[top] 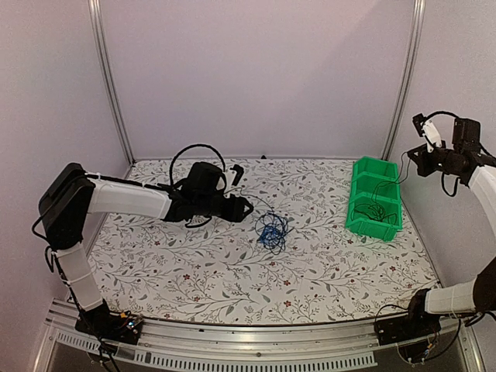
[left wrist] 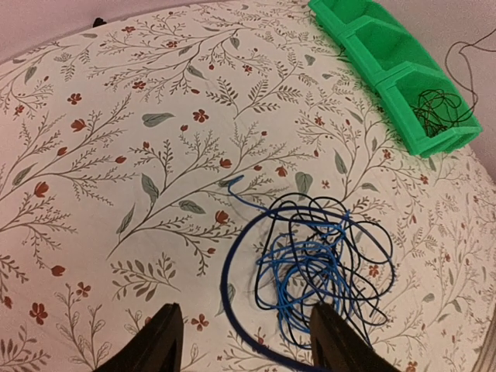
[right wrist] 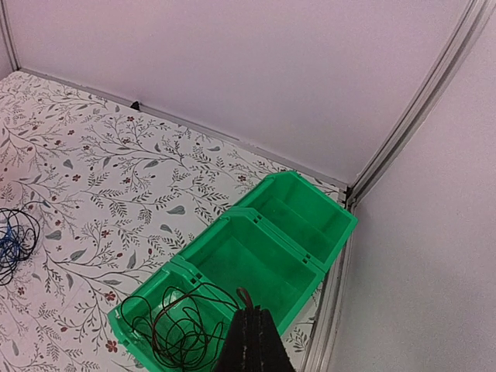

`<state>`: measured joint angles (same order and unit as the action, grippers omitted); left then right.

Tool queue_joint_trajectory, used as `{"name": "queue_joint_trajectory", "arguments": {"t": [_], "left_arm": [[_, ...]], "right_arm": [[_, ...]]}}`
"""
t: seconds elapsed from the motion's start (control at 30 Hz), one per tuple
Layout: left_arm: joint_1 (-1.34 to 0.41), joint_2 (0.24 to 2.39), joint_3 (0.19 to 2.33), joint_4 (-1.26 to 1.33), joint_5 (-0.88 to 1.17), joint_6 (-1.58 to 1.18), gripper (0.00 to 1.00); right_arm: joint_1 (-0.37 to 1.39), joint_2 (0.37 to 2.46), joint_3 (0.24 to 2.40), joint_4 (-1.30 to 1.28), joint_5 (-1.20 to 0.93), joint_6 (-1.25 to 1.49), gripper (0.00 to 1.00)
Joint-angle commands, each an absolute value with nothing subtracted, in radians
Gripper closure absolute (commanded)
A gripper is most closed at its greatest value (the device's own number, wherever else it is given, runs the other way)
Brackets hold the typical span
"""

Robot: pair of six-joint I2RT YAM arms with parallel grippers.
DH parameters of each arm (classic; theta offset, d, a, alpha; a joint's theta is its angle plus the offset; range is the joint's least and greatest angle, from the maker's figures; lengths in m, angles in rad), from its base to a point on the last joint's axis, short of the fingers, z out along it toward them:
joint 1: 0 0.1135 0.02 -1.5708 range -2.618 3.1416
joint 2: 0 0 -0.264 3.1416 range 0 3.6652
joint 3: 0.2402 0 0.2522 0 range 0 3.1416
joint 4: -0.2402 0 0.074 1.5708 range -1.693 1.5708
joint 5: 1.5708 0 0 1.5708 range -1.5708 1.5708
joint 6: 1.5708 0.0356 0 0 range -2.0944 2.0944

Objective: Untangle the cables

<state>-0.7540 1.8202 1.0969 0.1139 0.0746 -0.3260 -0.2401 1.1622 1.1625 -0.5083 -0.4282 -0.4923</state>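
A loose tangle of cables (top: 271, 230), black wires and one bright blue wire, lies on the floral table mid-right. In the left wrist view the tangle (left wrist: 325, 256) sits just ahead of and between the fingers. My left gripper (top: 244, 208) (left wrist: 248, 345) is open and empty, low over the tangle's left edge. My right gripper (top: 425, 130) (right wrist: 252, 314) is raised above the green bin and is shut on a thin black cable. That cable (right wrist: 178, 318) hangs down and coils in the bin's nearest compartment (top: 372, 211).
A green bin (top: 364, 169) (right wrist: 232, 213) with three compartments stands at the right side of the table; its middle and far compartments hold nothing. It also shows in the left wrist view (left wrist: 364, 39). Walls and metal frame posts (top: 403, 77) close the back and sides.
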Motion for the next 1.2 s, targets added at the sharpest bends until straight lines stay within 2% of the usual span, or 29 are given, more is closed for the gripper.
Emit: {"name": "queue_joint_trajectory", "arguments": {"t": [0.0,0.23,0.57,1.17], "left_arm": [[-0.743,1.831,1.091,0.128,0.087,-0.331,0.41],[-0.743,1.829,1.092,0.129,0.088,-0.334,0.42],[-0.743,1.818,1.100,0.104,0.076,-0.325,0.41],[-0.744,1.819,1.143,0.080,0.072,-0.317,0.42]], "right_arm": [[-0.251,1.125,1.113,-0.539,-0.458,-0.584,1.00],[-0.249,1.194,1.038,-0.656,-0.600,-0.688,1.00],[-0.249,1.456,1.042,-0.690,-0.644,-0.666,1.00],[-0.176,1.750,1.120,-0.650,-0.464,-0.545,1.00]]}}
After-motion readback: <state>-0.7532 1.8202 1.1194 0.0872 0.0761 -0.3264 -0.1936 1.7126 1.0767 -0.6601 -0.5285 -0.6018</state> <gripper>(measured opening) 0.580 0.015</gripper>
